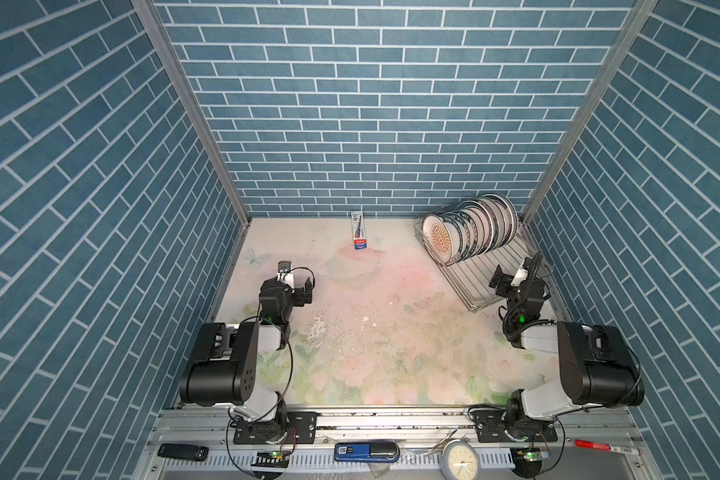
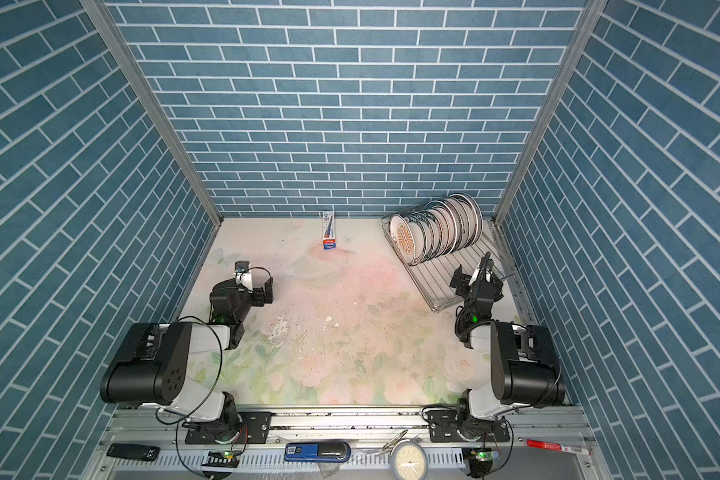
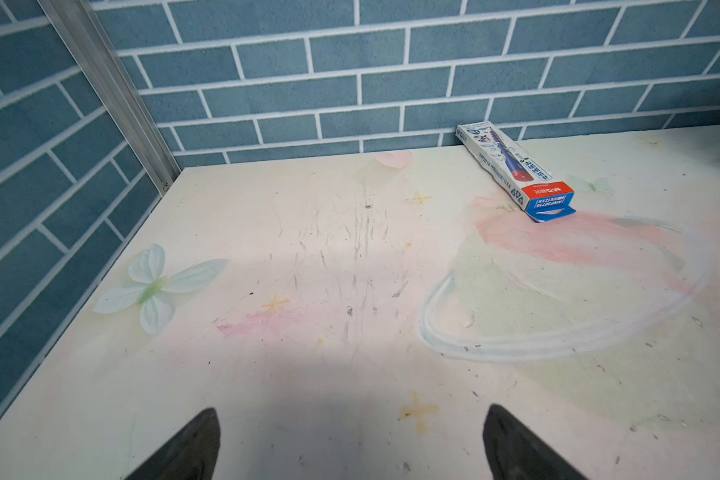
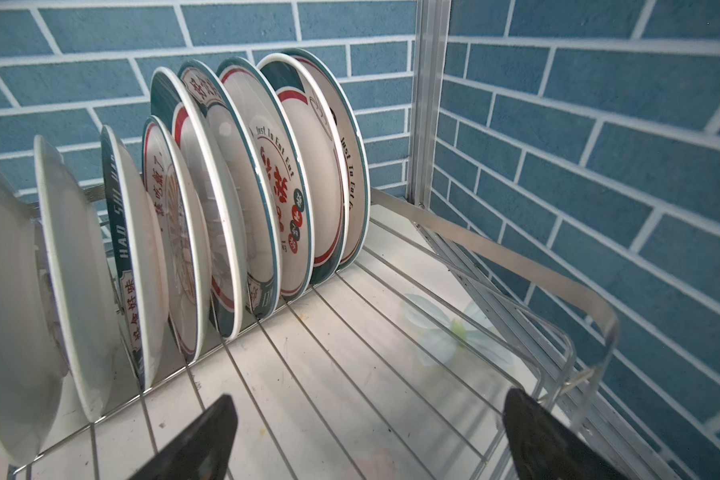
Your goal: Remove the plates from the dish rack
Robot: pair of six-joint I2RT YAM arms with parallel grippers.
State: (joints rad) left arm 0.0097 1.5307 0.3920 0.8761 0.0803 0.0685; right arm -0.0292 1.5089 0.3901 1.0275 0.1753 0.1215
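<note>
Blue brick walls (image 1: 350, 104) stand on three sides of a pale table (image 1: 391, 291) painted with pink flowers and scratched. The plates (image 1: 470, 232) stand on edge in a row in the silver dish rack (image 1: 474, 284) at the far right corner, and one reads "Just To Eat" beside red Chinese words. The left gripper (image 3: 350, 409) over bare table and the right gripper (image 4: 370, 395) over the rack both have jaws wide apart, holding nothing.

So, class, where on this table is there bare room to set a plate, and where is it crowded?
Bare patch: the middle of the table, between the left gripper, the pen box and the dish rack. Crowded: the back right corner, where the plates stand packed in the rack and the right gripper hovers over its plate-free half.
</note>
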